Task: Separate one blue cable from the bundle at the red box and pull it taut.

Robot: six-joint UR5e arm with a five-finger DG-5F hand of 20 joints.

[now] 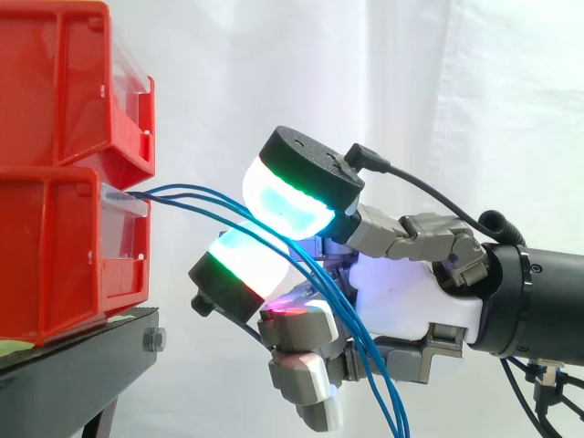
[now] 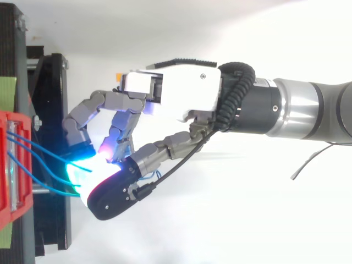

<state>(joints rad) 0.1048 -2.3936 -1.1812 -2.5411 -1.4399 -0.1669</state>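
Note:
Three thin blue cables (image 1: pixel 182 193) leave the front of the lower red box (image 1: pixel 55 255) and run right, then sag down past my hand (image 1: pixel 411 292). The hand reaches in from the right, a little short of the box. Its fingers are curled, and two glowing pads (image 1: pixel 287 196) close together on the cables. The cables run together past those pads and down across the hand. From above, the cables (image 2: pixel 38 148) stretch from the red box (image 2: pixel 5 165) into the curled hand (image 2: pixel 181 93). The pads hide the exact contact.
A second red bin (image 1: pixel 64 82) is stacked on the lower one. Both rest on a black stand (image 1: pixel 82 356) at the left. A white curtain hangs behind. Open space lies below the hand.

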